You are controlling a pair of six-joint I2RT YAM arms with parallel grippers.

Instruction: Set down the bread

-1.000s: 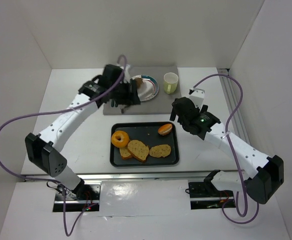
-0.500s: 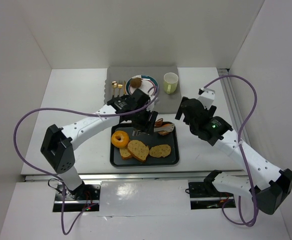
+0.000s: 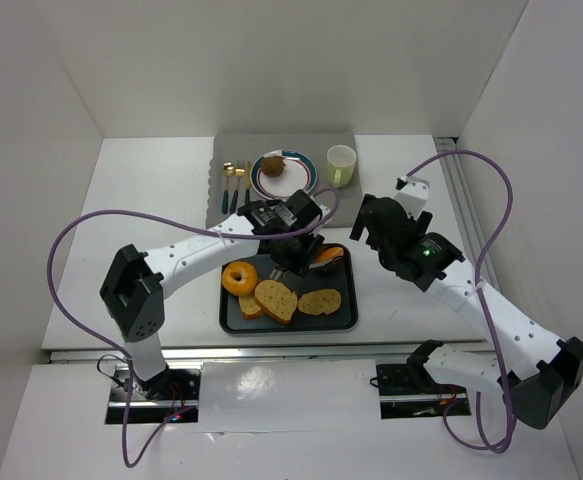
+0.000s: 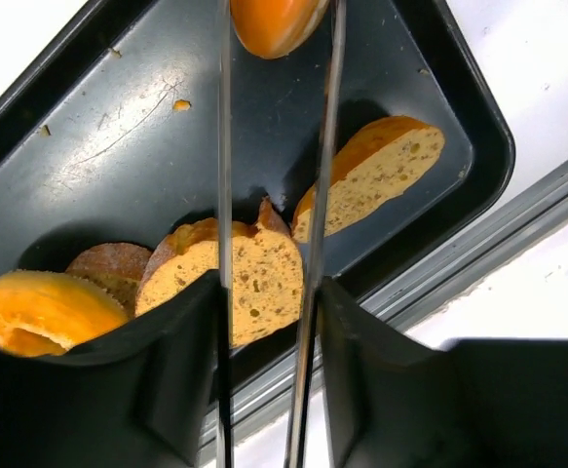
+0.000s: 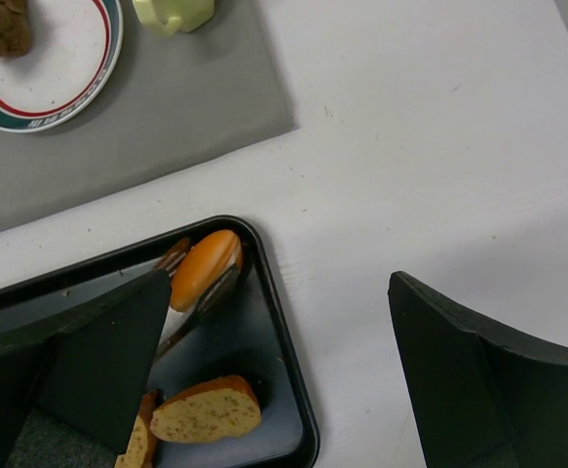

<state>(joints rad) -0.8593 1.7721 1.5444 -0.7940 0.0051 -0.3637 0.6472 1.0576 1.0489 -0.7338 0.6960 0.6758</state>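
Two arms work over a white table [image 3: 141, 200].

Top view:
- The left gripper [image 3: 316, 258] is low over the black tray [image 3: 343, 318], holding metal tongs with their tips at the orange bun [image 3: 333, 257] in the tray's far right corner.
- The ring doughnut [image 3: 239, 277] lies at the tray's left, with the bread slices [image 3: 276, 299] along the near side.
- The dark muffin [image 3: 272, 168] sits on the striped plate [image 3: 306, 175], which is on the grey mat [image 3: 271, 142].
- A cup [image 3: 341, 165] stands right of the plate and cutlery [image 3: 229, 172] lies left of it.
- The right gripper [image 3: 363, 228] hangs right of the tray.

Left wrist view: the thin metal arms of the tongs stand partly apart, one on each side of the bun. I cannot tell whether they pinch it.

Right wrist view: the right jaws are spread wide with nothing between them. The bun lies in the tray corner with a tip of the tongs along each flank.
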